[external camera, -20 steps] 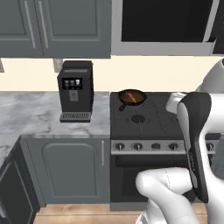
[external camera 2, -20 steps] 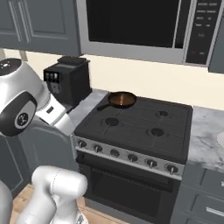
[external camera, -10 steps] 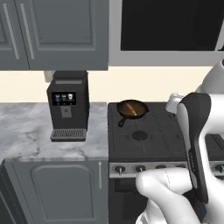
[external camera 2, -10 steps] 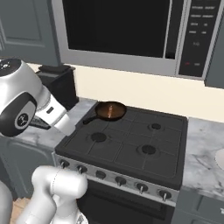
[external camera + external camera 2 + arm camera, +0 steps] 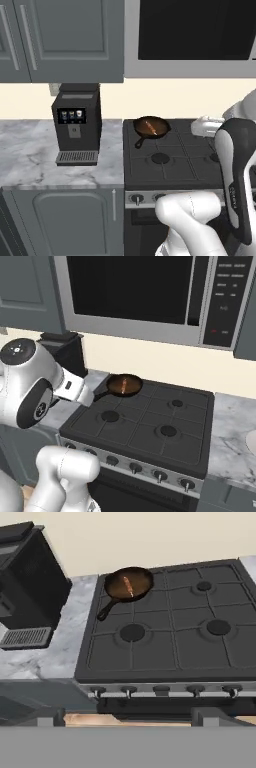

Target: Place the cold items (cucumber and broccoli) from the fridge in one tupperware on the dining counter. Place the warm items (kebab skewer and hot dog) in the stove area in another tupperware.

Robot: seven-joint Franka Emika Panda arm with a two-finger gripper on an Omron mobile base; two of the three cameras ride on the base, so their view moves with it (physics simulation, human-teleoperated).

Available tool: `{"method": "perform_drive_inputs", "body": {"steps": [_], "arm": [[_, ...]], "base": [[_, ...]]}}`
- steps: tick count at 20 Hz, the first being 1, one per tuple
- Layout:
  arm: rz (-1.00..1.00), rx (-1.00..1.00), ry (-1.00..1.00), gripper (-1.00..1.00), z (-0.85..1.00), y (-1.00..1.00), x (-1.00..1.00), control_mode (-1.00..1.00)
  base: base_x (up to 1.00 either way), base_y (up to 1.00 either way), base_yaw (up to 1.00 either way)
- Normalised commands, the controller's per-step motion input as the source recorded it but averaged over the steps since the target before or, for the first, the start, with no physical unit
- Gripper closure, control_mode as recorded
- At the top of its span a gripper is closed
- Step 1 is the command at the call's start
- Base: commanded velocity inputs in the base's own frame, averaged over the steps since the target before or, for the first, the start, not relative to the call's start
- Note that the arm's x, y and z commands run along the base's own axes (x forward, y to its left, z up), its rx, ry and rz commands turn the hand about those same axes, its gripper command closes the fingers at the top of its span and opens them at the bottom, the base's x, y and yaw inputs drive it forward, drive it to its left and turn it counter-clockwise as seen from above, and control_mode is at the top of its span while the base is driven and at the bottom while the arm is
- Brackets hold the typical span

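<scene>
Black stove (image 5: 170,637) carries a dark pan (image 5: 127,584) on its far-left burner, an orange-brown skewer (image 5: 128,586) inside; no writing is readable. Gripper jaws stand wide, holding nothing.

The whole picture has shifted in both base views, so the base carrying the cameras has driven; the things themselves have not moved on the stove (image 5: 172,160). The robot now stands closer to the stove and more squarely before it. In the left base view the coffee machine (image 5: 76,122) beside the stove looms larger. In the right base view the pan (image 5: 123,385) on the stove's back left burner appears nearer, and the microwave (image 5: 150,293) above the stove takes up more of the top.
</scene>
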Motion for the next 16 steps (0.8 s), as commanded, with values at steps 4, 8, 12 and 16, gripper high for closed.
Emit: {"method": "perform_drive_inputs", "body": {"steps": [4,8,12,16], "arm": [[0.32,-0.12,-0.07,-1.00,-0.13,0.00,0.44,-1.00],[0.00,0.00,0.13,-1.00,-0.14,0.00,0.80,-1.00],[0.00,0.00,0.18,-1.00,-0.23,0.00,0.86,-1.00],[0.00,0.00,0.03,-1.00,-0.30,0.00,0.72,-1.00]], "base": [[0.00,0.00,0.00],[0.00,0.00,0.00],[0.00,0.00,0.00],[0.00,0.00,0.00]]}}
